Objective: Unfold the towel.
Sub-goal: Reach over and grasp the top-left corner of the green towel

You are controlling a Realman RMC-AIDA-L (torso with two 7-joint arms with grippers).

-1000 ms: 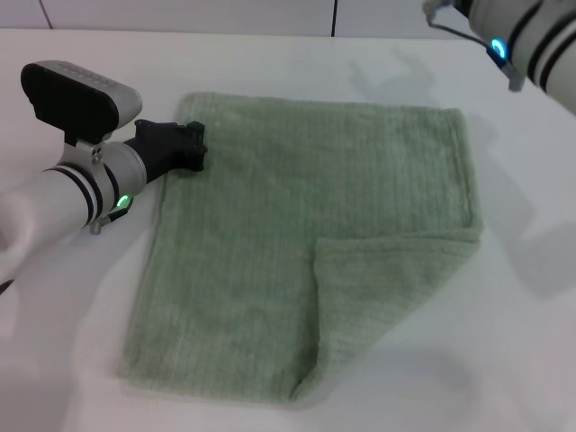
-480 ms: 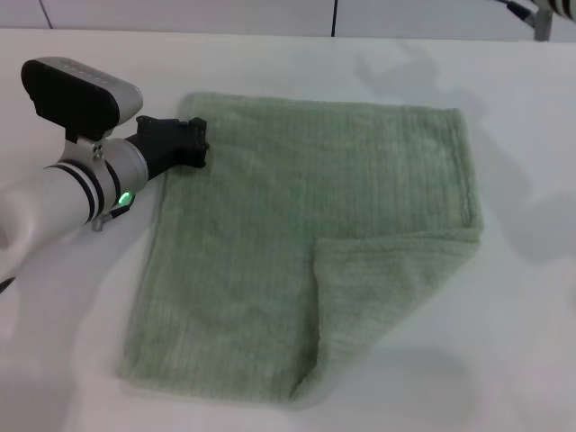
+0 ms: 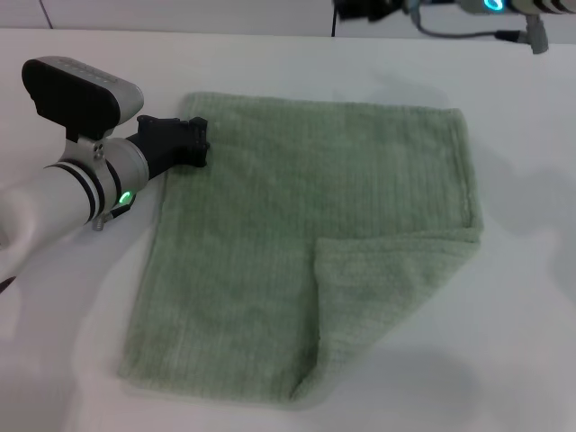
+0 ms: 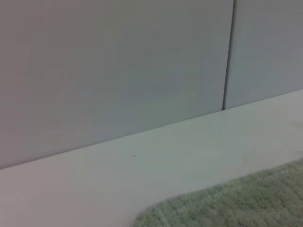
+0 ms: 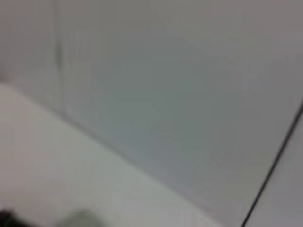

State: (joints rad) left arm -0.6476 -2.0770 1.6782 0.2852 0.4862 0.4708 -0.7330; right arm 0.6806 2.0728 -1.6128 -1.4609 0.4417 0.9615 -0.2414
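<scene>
The pale sage-green towel lies flat on the white table. Its near right corner is folded over onto the cloth as a triangular flap. My left gripper is black and rests at the towel's far left corner, touching the edge. In the left wrist view only a strip of the towel's edge shows. My right gripper is high at the back, above the table beyond the towel's far edge, apart from the cloth.
A grey panelled wall stands behind the table's back edge. My left arm lies across the table's left side. Bare table surrounds the towel on the right and front.
My right arm has swung from the far right corner leftward along the back, and its gripper now shows at the top middle. The left gripper and towel have not moved.
</scene>
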